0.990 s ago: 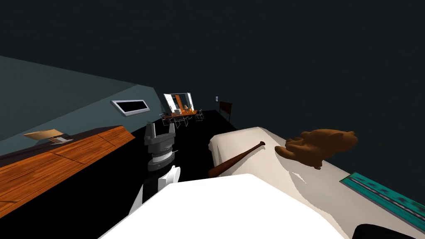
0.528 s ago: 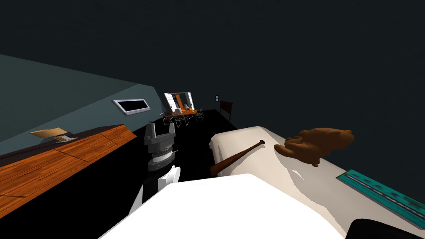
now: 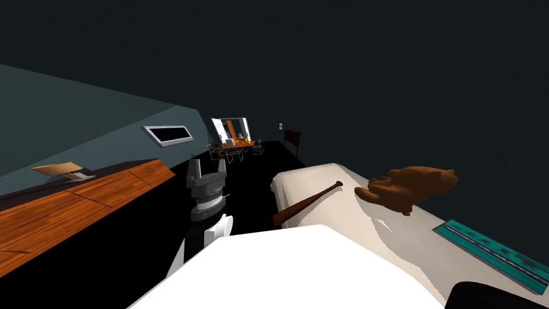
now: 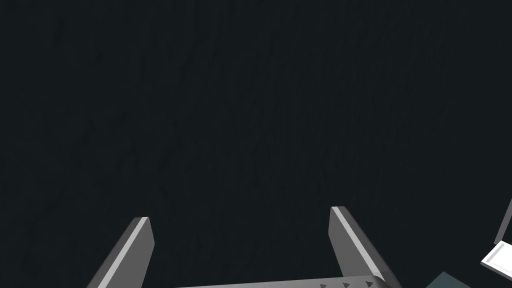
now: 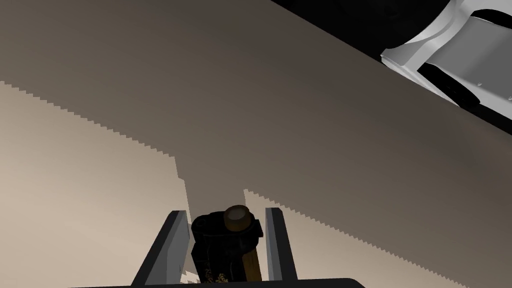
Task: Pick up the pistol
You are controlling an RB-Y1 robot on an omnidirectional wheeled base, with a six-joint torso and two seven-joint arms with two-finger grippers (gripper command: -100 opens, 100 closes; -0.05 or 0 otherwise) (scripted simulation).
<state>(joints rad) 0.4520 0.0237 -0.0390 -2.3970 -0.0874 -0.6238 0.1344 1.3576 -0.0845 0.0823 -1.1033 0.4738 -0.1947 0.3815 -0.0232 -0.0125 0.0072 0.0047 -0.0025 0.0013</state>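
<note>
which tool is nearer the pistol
Right. The right tool is shut on the pistol, over the cream bed. The left tool stands open, raised off to the bed's side, apart from the pistol.

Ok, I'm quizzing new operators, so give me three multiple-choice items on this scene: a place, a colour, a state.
1. Where does the baseball bat lie? A on a chair; B on the cream bed; C in a drawer.
2. What colour is the teddy bear? A brown; B teal; C white.
3. How do the right gripper's jaws stand? A wide open; B shut on nothing; C shut on the pistol.
1 B: it rests on the bed by the bear. 2 A: plainly brown. 3 C: they press the pistol's sides.
</note>
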